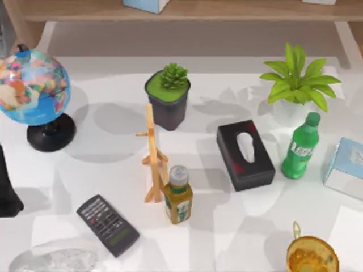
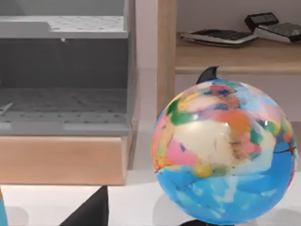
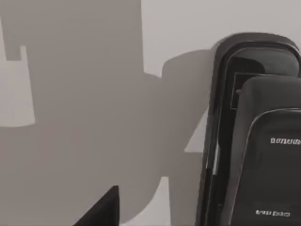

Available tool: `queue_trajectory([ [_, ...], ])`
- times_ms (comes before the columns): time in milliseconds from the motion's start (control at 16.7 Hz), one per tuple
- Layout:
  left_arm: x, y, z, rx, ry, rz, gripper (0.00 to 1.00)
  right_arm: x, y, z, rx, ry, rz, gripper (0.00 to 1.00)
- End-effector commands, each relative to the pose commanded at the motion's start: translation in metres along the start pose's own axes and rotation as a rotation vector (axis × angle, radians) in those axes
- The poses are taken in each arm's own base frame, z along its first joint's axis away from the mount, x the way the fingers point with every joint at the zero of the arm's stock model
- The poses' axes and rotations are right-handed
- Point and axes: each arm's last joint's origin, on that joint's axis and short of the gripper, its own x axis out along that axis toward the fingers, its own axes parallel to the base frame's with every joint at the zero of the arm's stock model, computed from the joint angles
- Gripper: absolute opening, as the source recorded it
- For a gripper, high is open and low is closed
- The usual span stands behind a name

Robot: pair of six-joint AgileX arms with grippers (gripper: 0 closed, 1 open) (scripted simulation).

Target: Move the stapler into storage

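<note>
A white counter point(image 1: 227, 226) is being viewed from above, with soft grey shadows being cast across it and a wooden shelf point(image 1: 227, 10) running along its far edge. At the left a globe point(image 1: 31, 85) is being carried on a black stand. Near the middle a dark pot with a succulent point(image 1: 168, 96), a wooden stand point(image 1: 152, 153) and a yellow bottle point(image 1: 178, 195) are standing close together. A flat remote point(image 1: 108, 225) is lying towards the near left. A black tissue box point(image 1: 245, 154), a green bottle point(image 1: 300, 146) and a leafy plant point(image 1: 298, 82) are grouped at the right. The left arm point(image 1: 7, 187) is being held at the left edge, its left hand point(image 2: 91, 212) facing the globe, a grey open cabinet point(image 2: 63, 75) on a wooden base and the shelf behind. The stapler point(image 3: 254, 136), black with a rounded end, is lying on a pale shaded surface just beside the right hand point(image 3: 101, 209); its place on the counter cannot be told. Whether either hand is wide or narrow cannot be told.
</note>
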Motion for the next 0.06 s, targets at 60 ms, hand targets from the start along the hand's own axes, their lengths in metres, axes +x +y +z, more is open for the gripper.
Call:
queue_trajectory([
  [60, 0.0000, 0.0000, 0.0000, 0.000, 0.000, 0.000, 1.00, 0.0000, 0.0000, 0.0000, 0.000, 0.000, 0.000, 1.00],
])
